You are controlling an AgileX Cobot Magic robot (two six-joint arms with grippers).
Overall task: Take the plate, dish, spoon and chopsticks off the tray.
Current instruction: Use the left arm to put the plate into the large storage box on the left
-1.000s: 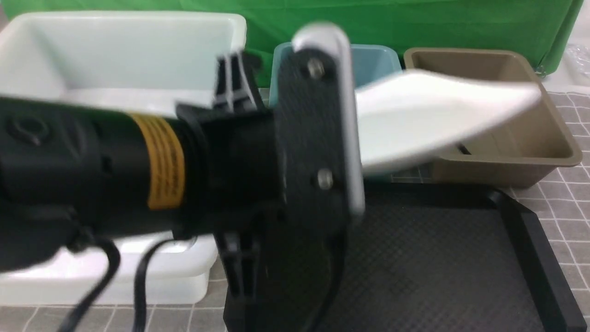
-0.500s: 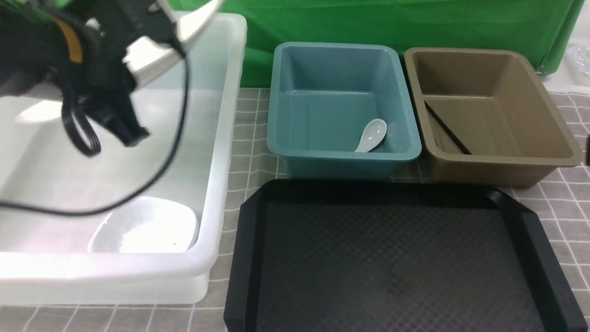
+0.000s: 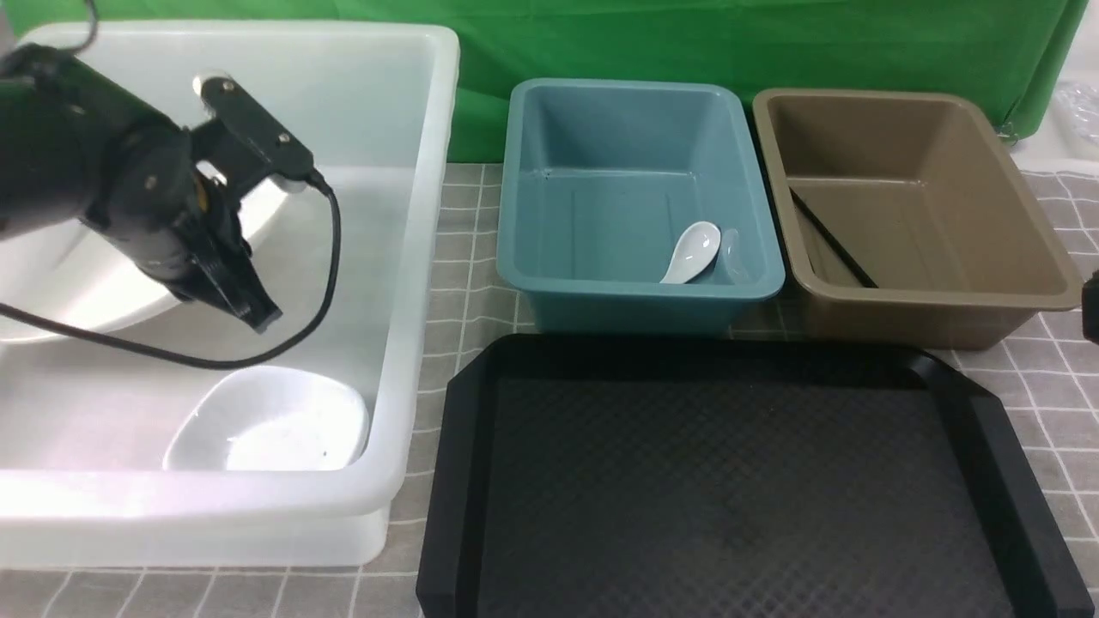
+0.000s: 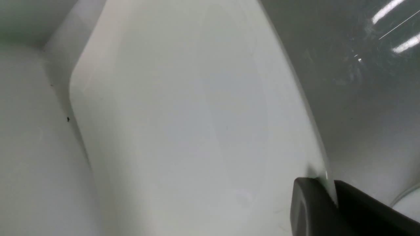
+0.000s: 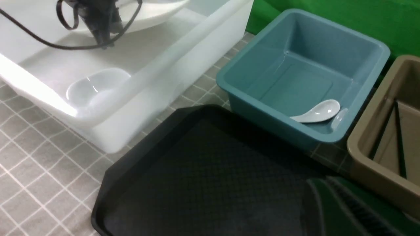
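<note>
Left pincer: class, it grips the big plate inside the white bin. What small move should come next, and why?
Probably lower a little, then open. The left pincer is clamped on the plate, which hangs tilted inside the white bin. The tray is already bare, so only the release is left.

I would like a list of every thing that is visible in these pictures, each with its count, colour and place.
tray: 1, black, front centre, nothing on it
white bin: 1, white, left of the tray
teal bin: 1, teal, behind the tray
brown bin: 1, brown, right of the teal bin
plate: 1, white, tilted inside the white bin, held at its edge
dish: 1, white, near corner of the white bin
spoon: 1, white, in the teal bin
chopsticks: black, in the brown bin
backdrop: green, behind the bins
left pincer: black, shut on the plate edge
right pincer: partly seen above the tray
</note>
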